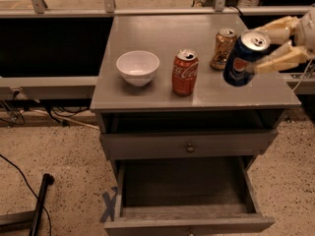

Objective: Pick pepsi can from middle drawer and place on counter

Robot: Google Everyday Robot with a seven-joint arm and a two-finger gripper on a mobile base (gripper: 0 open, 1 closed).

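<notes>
My gripper (254,50) reaches in from the right edge with cream fingers (278,60) shut on the pepsi can (242,59). The can is dark blue with a silver top, tilted slightly, and is held in the air over the right part of the counter (147,33). It hangs just right of the gold-brown can. The middle drawer (182,191) stands pulled open below, its grey floor bare.
On the counter stand a white bowl (138,67), a red Coca-Cola can (185,72) and a gold-brown can (224,48). A closed drawer front with a small knob (189,146) sits above the open drawer. A black pole (39,200) and cables lie on the floor at left.
</notes>
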